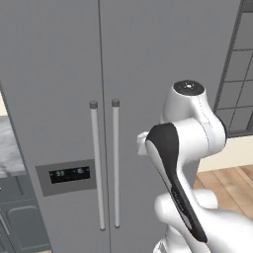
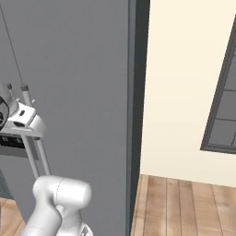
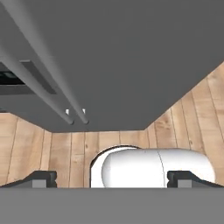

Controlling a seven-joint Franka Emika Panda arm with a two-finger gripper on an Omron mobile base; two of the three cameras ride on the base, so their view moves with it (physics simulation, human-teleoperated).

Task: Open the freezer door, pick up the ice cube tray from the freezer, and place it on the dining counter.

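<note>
Left base view, L to R: freezer door (image 1: 54,123) at 9 o'clock, shut, dispenser panel (image 1: 66,176) low; its bar handle (image 1: 97,165) at 6 beside the plain door (image 1: 163,59). Door likely heavy, rigid; grab handle mid-bar, steel may slip. Gripper (image 3: 111,178) fingers apart, empty. Tray presumably inside.

The freezer door (image 1: 54,123) is shut flush beside the plain grey door (image 1: 163,59), so the front offers no way in. Two vertical bar handles stand just apart at the seam: the freezer door's handle (image 1: 97,168) and its neighbour (image 1: 116,163), each held off its panel with a narrow gap behind the bar. The robot's own elbow (image 1: 188,133) crowds the right side. The wooden floor (image 2: 184,203) right of the fridge lies open.
</note>
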